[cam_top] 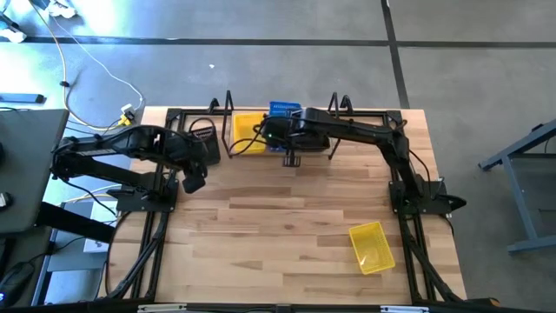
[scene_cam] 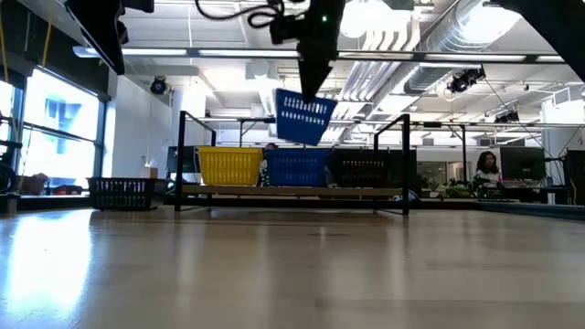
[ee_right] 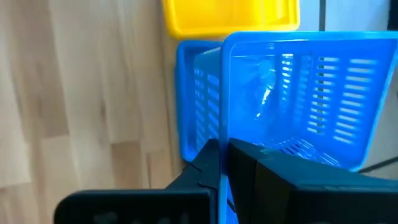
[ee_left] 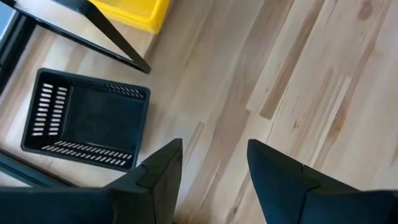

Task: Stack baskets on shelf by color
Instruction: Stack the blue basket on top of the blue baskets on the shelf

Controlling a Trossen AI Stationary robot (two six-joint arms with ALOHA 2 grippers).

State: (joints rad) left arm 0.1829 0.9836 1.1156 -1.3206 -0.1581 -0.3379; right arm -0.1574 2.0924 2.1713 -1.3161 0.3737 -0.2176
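My right gripper (ee_right: 222,148) is shut on a blue basket (scene_cam: 304,117) that hangs tilted above the shelf (scene_cam: 292,192). A yellow basket (scene_cam: 228,166), a blue one (scene_cam: 297,168) and a black one (scene_cam: 366,168) stand side by side on the shelf's plank. My left gripper (ee_left: 214,165) is open and hovers over bare table, near a black basket (ee_left: 87,118) that rests on its bottom on the table just left of the shelf. Another yellow basket (cam_top: 372,246) lies on the table near the right near corner. My right gripper pinches the held blue basket by one wall, at its rim (ee_right: 224,127), with one finger (ee_right: 202,165) outside and the other (ee_right: 261,168) inside. The fingers come from above. The basket is lifted clear and hangs tilted over the blue basket on the shelf (ee_right: 189,93).
The shelf's black wire end frames (scene_cam: 186,160) stand up at both ends of the plank. A wide stretch of wooden tabletop (cam_top: 287,226) lies between the shelf and the near edge. People and desks show in the room beyond the table.
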